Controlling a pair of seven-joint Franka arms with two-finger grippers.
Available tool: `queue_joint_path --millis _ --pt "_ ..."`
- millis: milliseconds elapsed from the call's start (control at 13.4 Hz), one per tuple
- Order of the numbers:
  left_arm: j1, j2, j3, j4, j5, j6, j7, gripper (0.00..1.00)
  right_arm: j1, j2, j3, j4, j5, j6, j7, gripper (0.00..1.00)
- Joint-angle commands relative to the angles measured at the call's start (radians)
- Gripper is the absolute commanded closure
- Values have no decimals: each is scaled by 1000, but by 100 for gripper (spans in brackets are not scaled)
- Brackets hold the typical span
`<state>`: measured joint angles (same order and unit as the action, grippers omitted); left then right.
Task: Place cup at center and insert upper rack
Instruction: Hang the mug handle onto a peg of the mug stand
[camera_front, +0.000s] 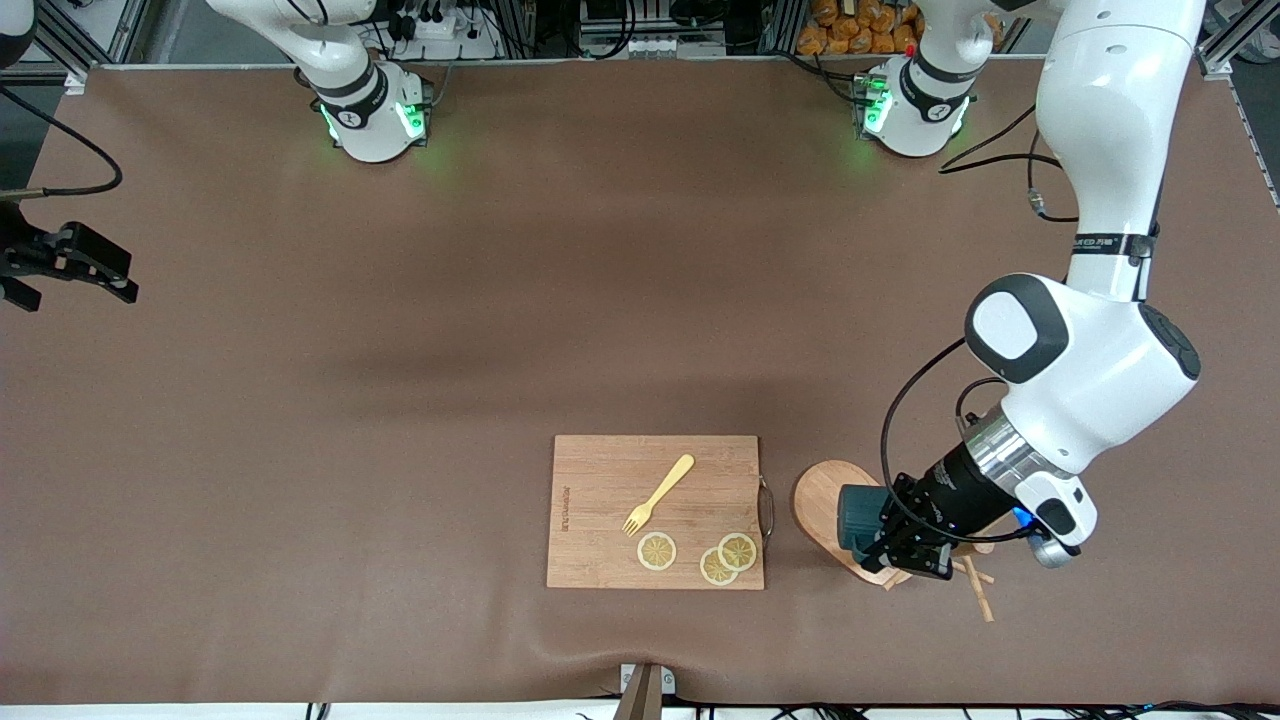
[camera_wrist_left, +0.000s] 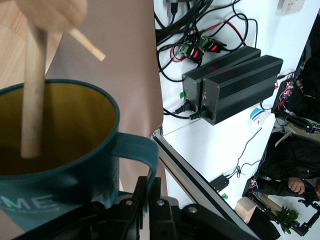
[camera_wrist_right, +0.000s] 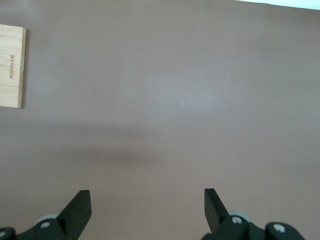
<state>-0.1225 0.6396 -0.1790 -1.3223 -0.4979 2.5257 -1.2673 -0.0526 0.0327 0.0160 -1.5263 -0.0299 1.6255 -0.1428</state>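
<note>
So, in your front view the cup (camera_front: 858, 517) lies tipped on its side in the left gripper (camera_front: 905, 545), over the oval base of the upper rack (camera_front: 822, 500), just beside the cutting board (camera_front: 655, 511) toward the left arm's end of the table. You have open brown table (camera_front: 400, 400) toward the right arm's end; the near edge is close. Your left arm bends down steeply from its base.

From the left wrist, you see its fingers clamped on the cup's (camera_wrist_left: 65, 160) handle, the rack's (camera_wrist_left: 32, 95) post reaching into the cup's mouth.

From the right wrist, your right gripper (camera_wrist_right: 145, 210) waits, fingers spread, over bare table (camera_wrist_right: 175, 100).
</note>
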Motion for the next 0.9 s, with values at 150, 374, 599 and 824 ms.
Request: queue_joint_path --millis 150,374,599,824 --pt "17 5 -5 -15 -24 13 16 100 -10 -14 9 -3 -5 -10 14 0" --pt "21 3 -4 -26 -24 13 14 100 -10 -13 9 -3 -5 -10 14 0" --pt "37 3 -4 -29 -21 11 14 100 -10 -13 9 -3 -5 -10 14 0" --pt "46 3 -4 -31 -21 11 14 100 -10 -13 9 -3 -5 -10 14 0"
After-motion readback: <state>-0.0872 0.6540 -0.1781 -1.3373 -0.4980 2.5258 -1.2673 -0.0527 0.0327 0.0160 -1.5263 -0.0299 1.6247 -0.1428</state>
